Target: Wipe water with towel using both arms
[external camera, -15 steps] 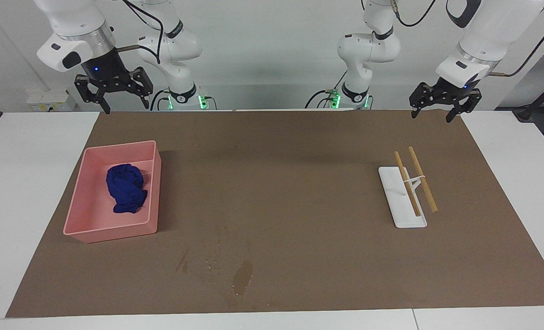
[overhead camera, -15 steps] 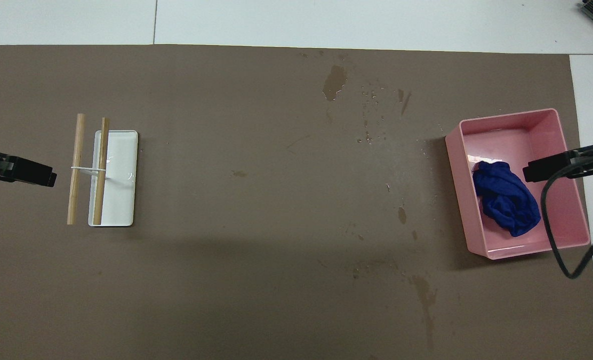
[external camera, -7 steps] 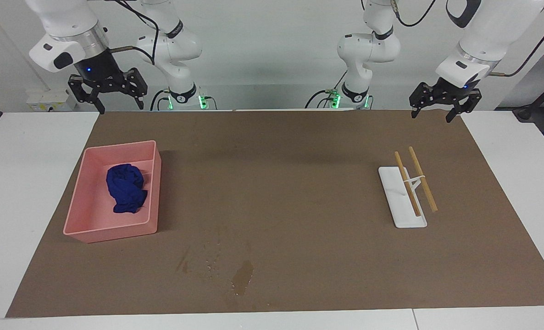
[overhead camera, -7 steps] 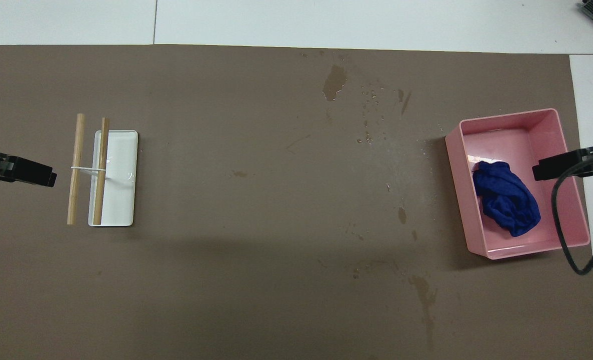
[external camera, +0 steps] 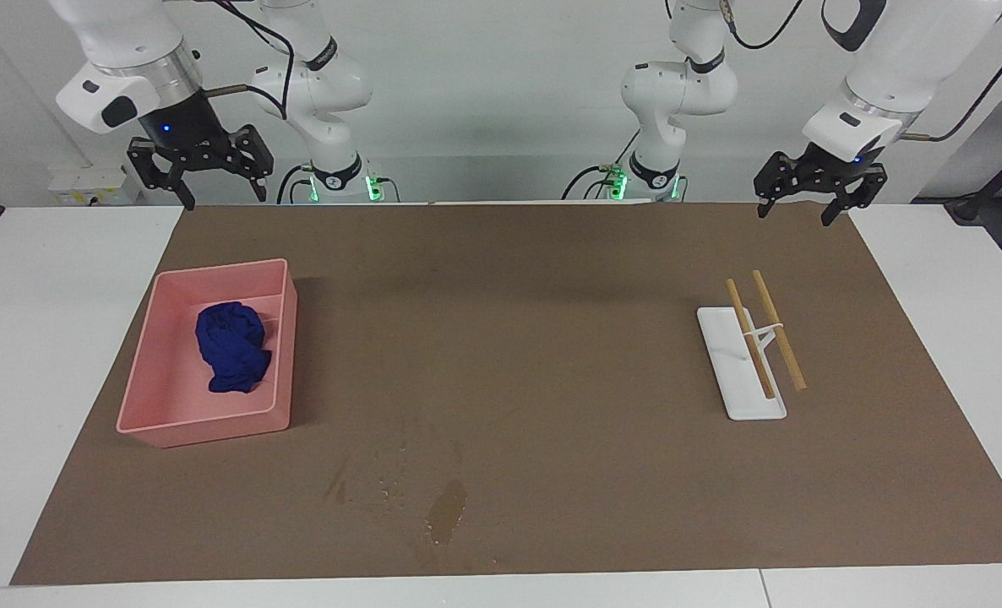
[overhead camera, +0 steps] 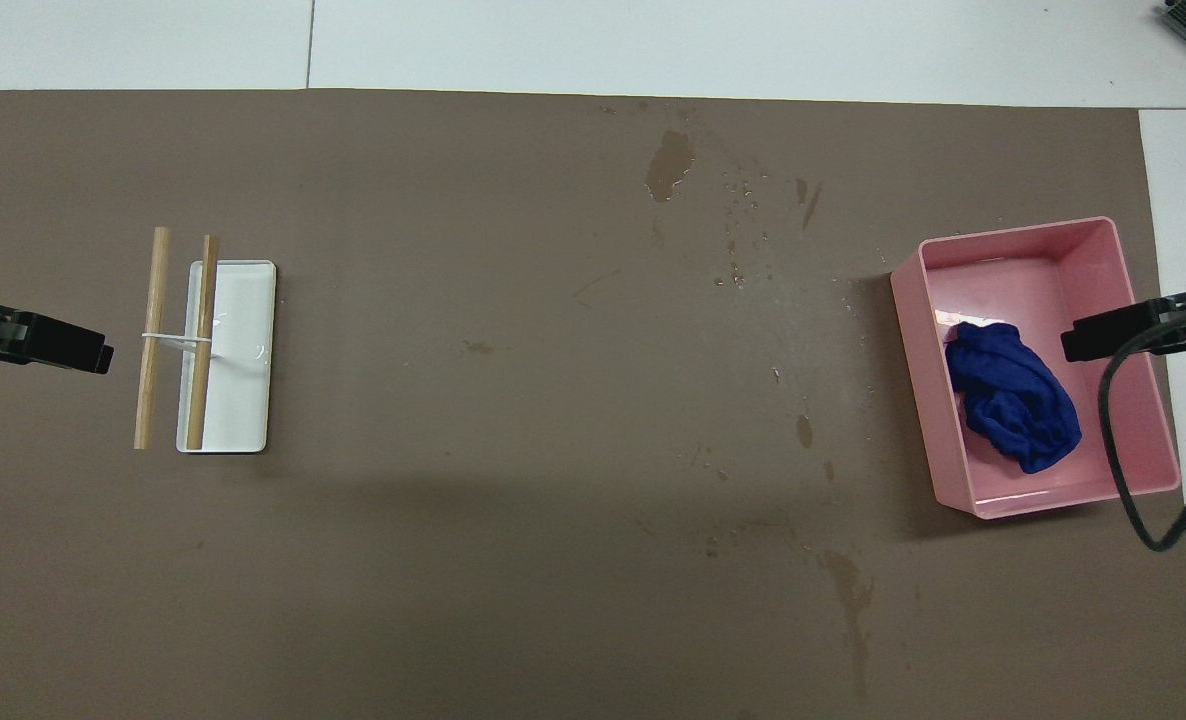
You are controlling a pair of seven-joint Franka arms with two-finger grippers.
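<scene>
The blue towel (external camera: 232, 346) lies bunched in the pink tray (external camera: 205, 425) at the right arm's end of the table; it also shows in the overhead view (overhead camera: 1011, 408). The water's largest stain (external camera: 446, 513) (overhead camera: 669, 165) lies on the brown paper far from the robots, with small droplets (external camera: 391, 485) (overhead camera: 743, 230) beside it. My right gripper (external camera: 222, 198) is open and empty, raised high; in the overhead view its tip (overhead camera: 1083, 345) is over the tray (overhead camera: 908, 350). My left gripper (external camera: 794, 218) (overhead camera: 83, 355) is open and empty, and waits raised at the left arm's end.
A white tray (external camera: 742, 380) (overhead camera: 243, 360) holds two wooden sticks (external camera: 778, 331) (overhead camera: 153, 330) on a white bracket, toward the left arm's end. Brown paper covers the table. Fainter stains (overhead camera: 848, 590) mark it nearer the robots.
My right gripper has barely moved and is still over the tray. The left arm, towel and water have not moved.
</scene>
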